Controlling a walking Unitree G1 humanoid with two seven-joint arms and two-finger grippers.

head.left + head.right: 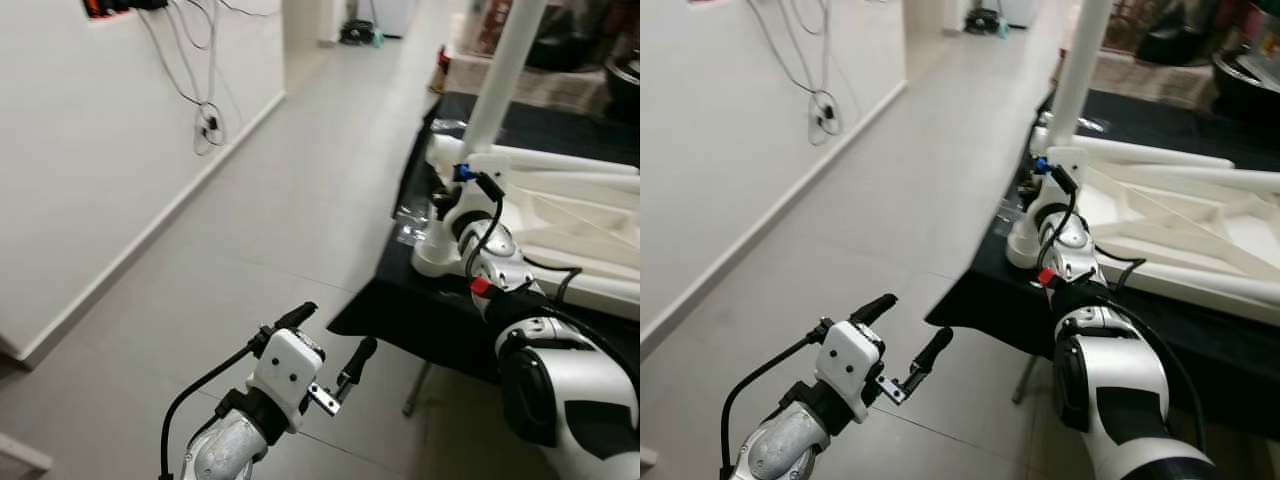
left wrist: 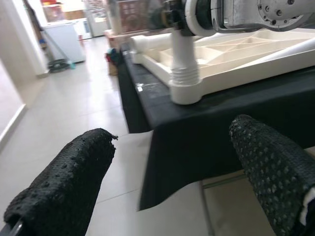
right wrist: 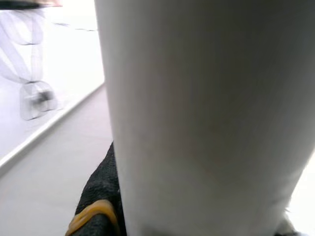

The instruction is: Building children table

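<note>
Nearest the camera, the left gripper (image 1: 330, 345) hovers above table height over the pale tiled floor (image 1: 270, 200), its two black fingers spread apart and holding nothing; its silver forearm is cut off by the bottom edge of the head views. To the right, the right arm (image 1: 560, 385) reaches forward and up to a white table leg (image 1: 505, 70), a round post standing upright from the corner of the upturned white children's table (image 1: 570, 230). The right gripper (image 1: 1060, 165) is at the lower part of that leg, mostly hidden behind its own white wrist housing, so the head views do not show how its fingers sit. In the right wrist view the leg is a blurred white column pressed close to the lens, with one black finger (image 3: 101, 191) lying against its side, so the gripper appears clasped on the leg. The leg's threaded base (image 2: 186, 78) sits in a round corner socket of the table. The table lies underside up, ribs showing, on a surface draped in black cloth (image 1: 420, 310). A white wall (image 1: 90, 150) with hanging cables (image 1: 205, 115) runs along the left. The far end of the room is blurred and hard to make out.
</note>
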